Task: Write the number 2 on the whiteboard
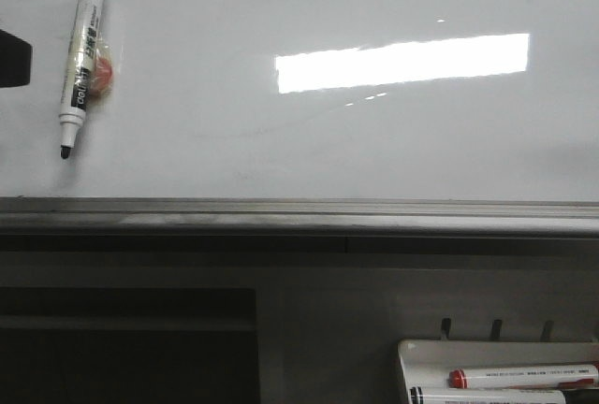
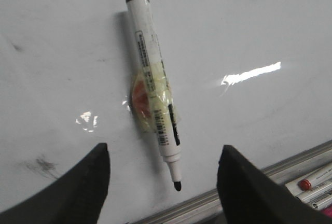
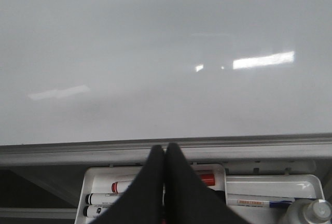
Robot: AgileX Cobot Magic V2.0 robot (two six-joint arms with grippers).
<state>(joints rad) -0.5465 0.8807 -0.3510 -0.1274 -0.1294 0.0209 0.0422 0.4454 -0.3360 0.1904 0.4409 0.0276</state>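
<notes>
A black-tipped marker [image 1: 81, 58] hangs uncapped at the upper left of the whiteboard [image 1: 374, 151], apparently held by a taped orange magnet [image 2: 141, 99], ready for pickup. The left tool [image 2: 163, 182] straddles it, jaws apart. No number 2 is drawn yet. The right tool [image 3: 165, 182], jaws together, idles over the marker tray [image 3: 270, 185].

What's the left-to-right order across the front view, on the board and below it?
Left gripper at the frame edge → black marker stuck on the whiteboard → bright light reflection → white marker tray → red-capped marker in it.
</notes>
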